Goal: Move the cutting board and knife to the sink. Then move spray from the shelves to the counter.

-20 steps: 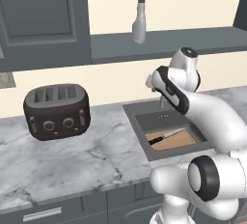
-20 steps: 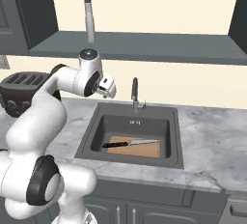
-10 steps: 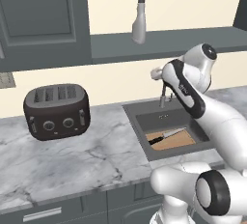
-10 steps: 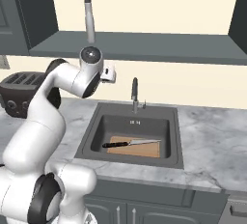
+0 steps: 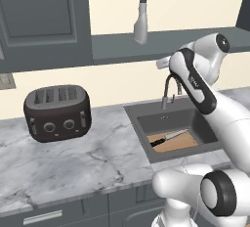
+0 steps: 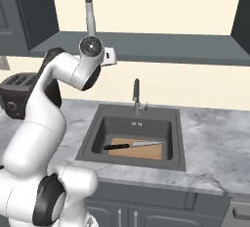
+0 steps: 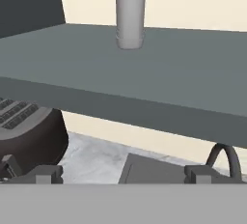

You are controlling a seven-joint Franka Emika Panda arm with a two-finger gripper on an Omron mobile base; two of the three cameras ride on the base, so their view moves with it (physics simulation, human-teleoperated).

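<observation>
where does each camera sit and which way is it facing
Left base view: behind the arm's left, looking forward and down at toaster, sink and spray; arm rises lower right.
Right base view: behind its right, same counter; arm lower left.
Hand view: on the hand, looking forward along the open end effector at shelf and spray.
Both base views share board and knife in the sink.

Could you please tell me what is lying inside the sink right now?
Inside the sink lies the cutting board, flat on the bottom, with the knife on top of it. The basin floor under the board is covered.
</observation>
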